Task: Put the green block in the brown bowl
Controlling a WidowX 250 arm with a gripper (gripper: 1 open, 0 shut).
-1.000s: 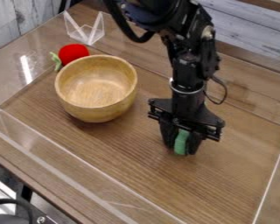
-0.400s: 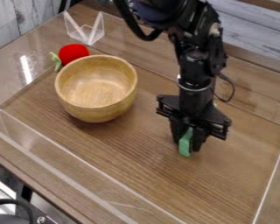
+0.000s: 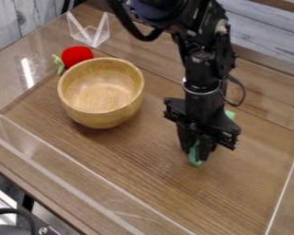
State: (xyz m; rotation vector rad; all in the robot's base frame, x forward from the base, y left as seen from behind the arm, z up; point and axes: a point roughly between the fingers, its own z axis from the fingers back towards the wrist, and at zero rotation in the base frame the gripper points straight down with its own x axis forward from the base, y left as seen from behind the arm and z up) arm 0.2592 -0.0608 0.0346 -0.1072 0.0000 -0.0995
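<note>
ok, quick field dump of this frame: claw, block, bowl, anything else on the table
claw: pointing straight down, shut on the green block
green block: between the claw's fingers at the tabletop, its lower end and a part behind the claw's right side show, right of the bowl
brown bowl: upright on the table, nothing inside, apart from the claw
red toy fruit: behind the bowl at its far left, close to the rim
table: wood grain
task status: block gripped, not yet in the bowl
</note>
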